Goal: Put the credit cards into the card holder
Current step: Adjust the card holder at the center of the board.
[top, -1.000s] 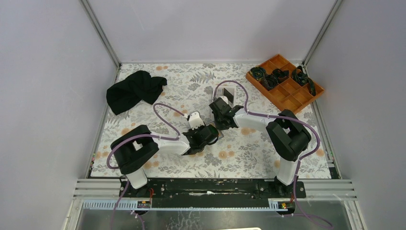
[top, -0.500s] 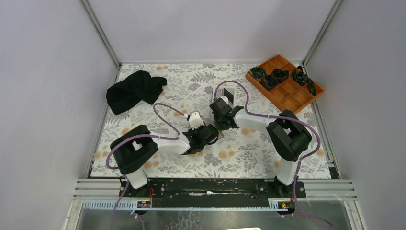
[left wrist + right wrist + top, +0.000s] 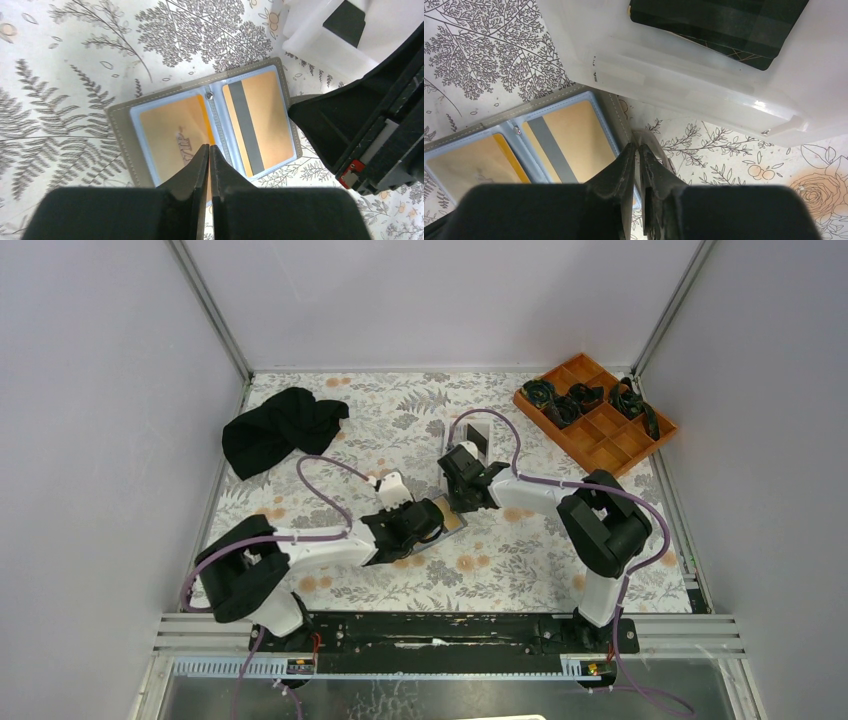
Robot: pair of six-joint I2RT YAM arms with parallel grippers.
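The card holder [image 3: 119,124] lies open on the table, grey rim, pale blue inside. An orange-gold credit card [image 3: 170,131] sits in its left pocket, its bright edge showing by the spine. A second one with a grey stripe [image 3: 262,117] sits in the right pocket. My left gripper [image 3: 209,147] is shut, its tips over the left card by the spine. My right gripper [image 3: 638,147] is shut on the holder's grey flap at its right edge [image 3: 616,114]. A black card [image 3: 719,25] lies in the white tray [image 3: 704,85].
The white tray [image 3: 478,435] stands just behind the holder [image 3: 452,520], close to my right gripper [image 3: 458,502]. A black cloth [image 3: 280,428] lies at the back left. An orange compartment tray [image 3: 595,412] with black items is at the back right.
My left arm has swung its elbow down and left, and its gripper has drawn back a little to the left, uncovering more of the holder. The right arm has stayed put.
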